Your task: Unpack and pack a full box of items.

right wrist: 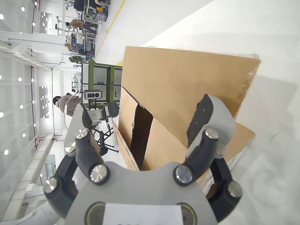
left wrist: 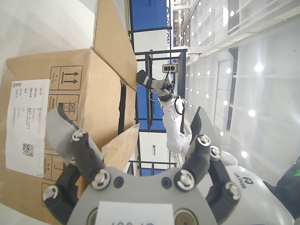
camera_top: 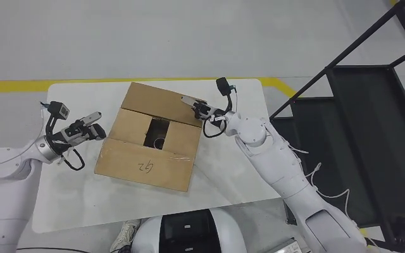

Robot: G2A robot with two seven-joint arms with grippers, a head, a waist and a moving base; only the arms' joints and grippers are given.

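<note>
From above, you see the box (camera_top: 149,142) sitting mid-table (camera_top: 240,95) with its flaps only part open. The far flap (camera_top: 158,98) tilts up, the near one (camera_top: 145,166) tilts up too, and a dark gap (camera_top: 155,133) shows between the two side flaps. What is inside is too dark to tell. The left gripper (camera_top: 95,124) hangs just beside the box's left wall, and the right gripper (camera_top: 195,105) sits at the far right corner, over the edge of the raised flap. That placement on opposite sides looks meant for folding the flaps back, so the unpacking seems barely begun. In the left wrist view, your left gripper (left wrist: 127,127) has its fingers spread wide with nothing between them. It faces the labelled side (left wrist: 25,122) of the box, close to it but apart as far as you can judge, and the right gripper (left wrist: 164,83) shows farther off past the flap edge. In the right wrist view, the right gripper (right wrist: 143,118) is likewise spread wide and empty. One pad (right wrist: 201,115) sits just over the cardboard, and the gap (right wrist: 140,132) lies straight ahead between the fingers. It looks lined up to catch a flap edge, though you cannot tell whether the pad touches it.
</note>
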